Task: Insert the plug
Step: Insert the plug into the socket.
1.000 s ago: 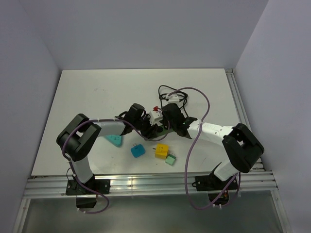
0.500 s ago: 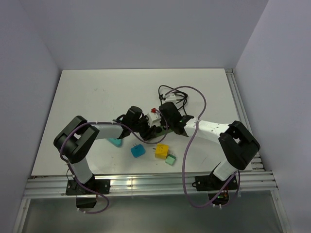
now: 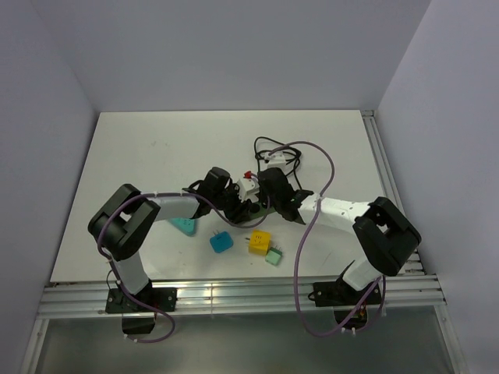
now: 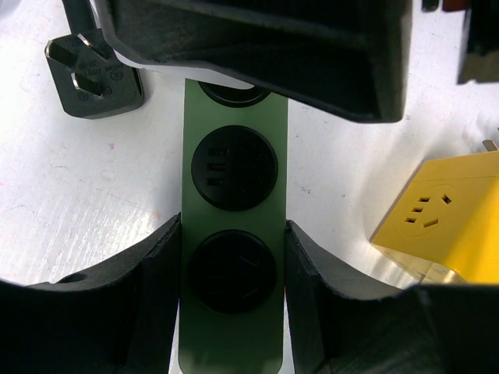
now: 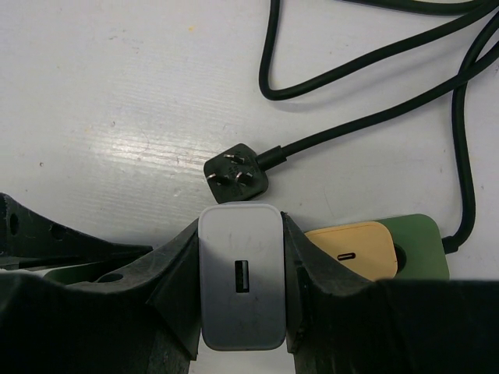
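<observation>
Held the green power strip (image 4: 234, 352) squeezed in the left gripper (image 4: 234, 269), the white charger (image 5: 240, 234) pinched in the right gripper (image 5: 240, 284). Hemmed in by a loose black plug (image 5: 236, 173), an orange charger (image 5: 351, 249) on the strip, and a yellow adapter (image 4: 448, 214) alongside.

Sharing the counter (image 3: 140, 156) are one power strip (image 4: 234, 109), one white charger (image 5: 240, 276), one black plug (image 5: 235, 173), one orange adapter (image 5: 351, 249), one yellow adapter (image 3: 260, 242), one mint adapter (image 3: 274, 257) and two teal adapters (image 3: 183, 226) (image 3: 221, 243).
</observation>
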Motion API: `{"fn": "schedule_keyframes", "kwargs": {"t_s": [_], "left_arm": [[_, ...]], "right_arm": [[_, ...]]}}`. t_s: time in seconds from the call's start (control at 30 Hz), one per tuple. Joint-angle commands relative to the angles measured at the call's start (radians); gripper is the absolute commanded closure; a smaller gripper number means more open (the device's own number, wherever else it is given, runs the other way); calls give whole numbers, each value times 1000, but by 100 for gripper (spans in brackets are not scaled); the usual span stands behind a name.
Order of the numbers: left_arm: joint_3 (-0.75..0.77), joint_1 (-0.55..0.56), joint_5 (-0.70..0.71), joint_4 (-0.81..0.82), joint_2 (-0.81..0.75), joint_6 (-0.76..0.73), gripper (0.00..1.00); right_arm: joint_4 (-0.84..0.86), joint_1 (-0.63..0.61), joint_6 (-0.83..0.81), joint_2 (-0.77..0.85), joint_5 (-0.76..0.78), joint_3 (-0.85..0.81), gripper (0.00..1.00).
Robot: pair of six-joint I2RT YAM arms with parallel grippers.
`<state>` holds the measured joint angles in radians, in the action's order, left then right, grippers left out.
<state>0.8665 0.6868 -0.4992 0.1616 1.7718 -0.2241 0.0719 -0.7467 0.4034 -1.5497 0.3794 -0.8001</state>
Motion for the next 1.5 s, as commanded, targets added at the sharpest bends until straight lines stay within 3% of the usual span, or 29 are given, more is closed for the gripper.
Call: {"fn": "schedule_keyframes", "kwargs": {"t_s": [0.0,0.47,0.77,0.9,1.13,1.47], "left_arm": [[26,8,-1,29,0,28,99],[-110,120,252,159,-149,-50,100],[-1,83,88,33,-34,-3,100],[-7,39,-16,59,-47,28,100],[-12,8,-36,66,-54,46,100],[-122,91,244,170,-176,-30,100]], "right_arm": [[-190,-31,134,-82,-94,59,100],[-273,-20,78,-176,-148,-83,100],[-187,-16,104,-112,-129,24,100],[-158,-17,118,-84,-126,64,100],[-152,-26,121,-81,-119,73,100],[-231,-25,87,-167,-174,-27,100]]}}
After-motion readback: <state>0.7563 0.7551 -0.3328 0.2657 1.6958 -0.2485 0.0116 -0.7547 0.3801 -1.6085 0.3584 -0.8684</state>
